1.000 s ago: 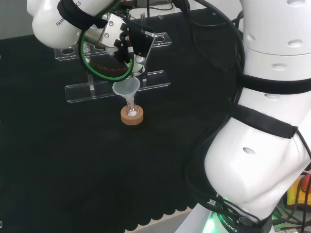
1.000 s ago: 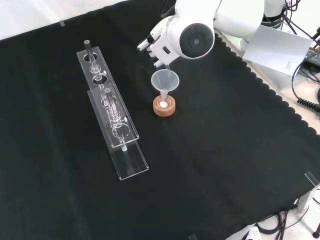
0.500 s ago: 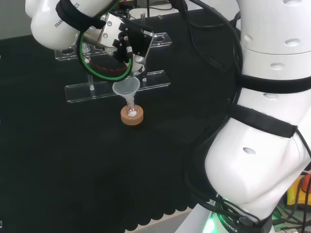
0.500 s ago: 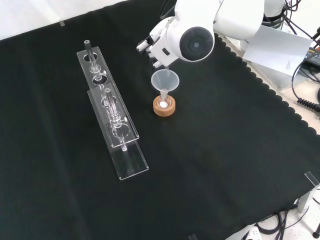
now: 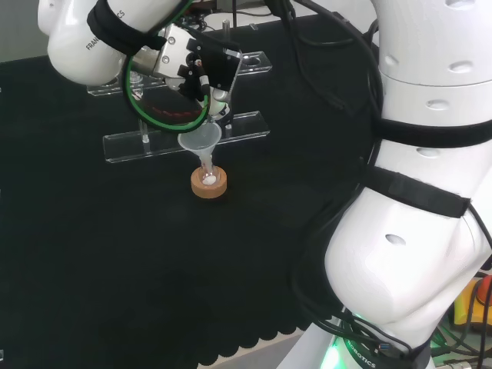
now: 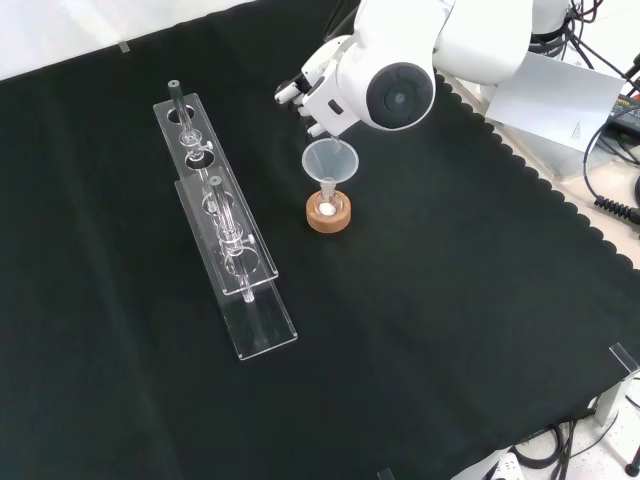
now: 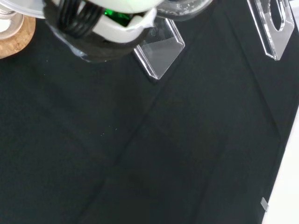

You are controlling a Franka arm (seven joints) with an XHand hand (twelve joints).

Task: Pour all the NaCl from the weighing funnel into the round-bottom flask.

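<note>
A small round-bottom flask [image 6: 327, 207] sits in a cork ring [image 5: 208, 184] [image 6: 328, 216] [image 7: 14, 33] on the black cloth, with white powder at its bottom. A clear conical funnel [image 5: 200, 139] [image 6: 330, 160] stands in its neck. The hand [image 5: 201, 71] [image 6: 313, 92] hangs just above and behind the funnel, fingers curled on a thin clear piece, the weighing funnel [image 6: 335, 134], which is tilted down to the funnel's rim. The arm's link with the grey cap [image 6: 401, 96] covers part of the hand in the front view.
Two clear acrylic racks [image 5: 184, 135] [image 6: 228, 250] with glass tubes stand beyond the flask in the head view, to its left in the front view. Rack feet [image 7: 159, 52] show in the wrist view. The cloth's scalloped edge [image 6: 520, 165] runs at the front view's right.
The arm's link and wrist have turned slightly above the funnel. The funnel, flask and cork ring have stayed in place.
</note>
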